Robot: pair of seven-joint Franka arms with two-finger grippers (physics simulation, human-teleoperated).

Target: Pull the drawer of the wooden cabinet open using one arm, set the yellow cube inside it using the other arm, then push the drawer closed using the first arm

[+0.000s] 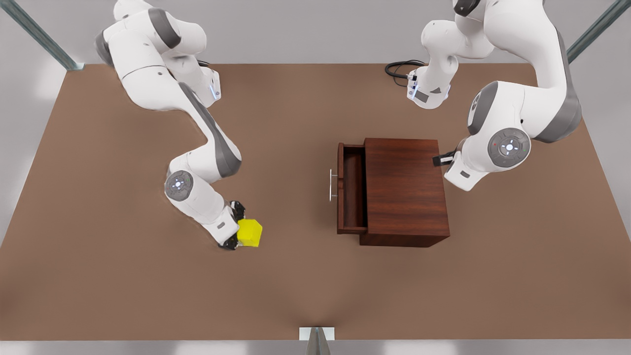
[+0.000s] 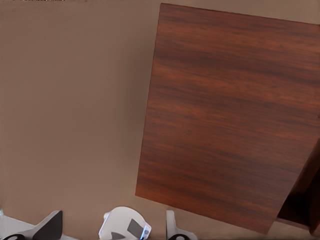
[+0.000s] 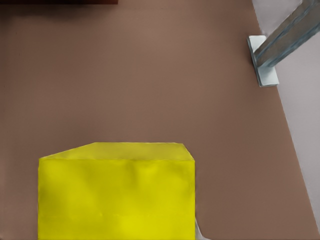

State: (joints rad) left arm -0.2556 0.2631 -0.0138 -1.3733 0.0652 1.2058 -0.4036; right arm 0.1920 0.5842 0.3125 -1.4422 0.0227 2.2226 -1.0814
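The wooden cabinet (image 1: 405,190) stands right of the table's middle in the front view, and its grained top (image 2: 225,115) shows in the left wrist view. Its drawer (image 1: 352,190) is pulled out toward the front view's left, the silver bar handle (image 1: 331,185) leading and the tray bare inside. My left gripper (image 1: 440,159) waits at the cabinet's far right corner, away from the handle. The yellow cube (image 1: 249,232) sits low at the table's left-centre, large in the right wrist view (image 3: 117,192). My right gripper (image 1: 233,227) is shut on it, one finger on each side.
A metal post foot (image 1: 316,334) stands at the table's near edge, also seen as a post (image 3: 272,52) beyond the cube. A black cable (image 1: 400,69) lies at the back by the left arm's base. Bare brown table (image 1: 291,207) separates cube and drawer.
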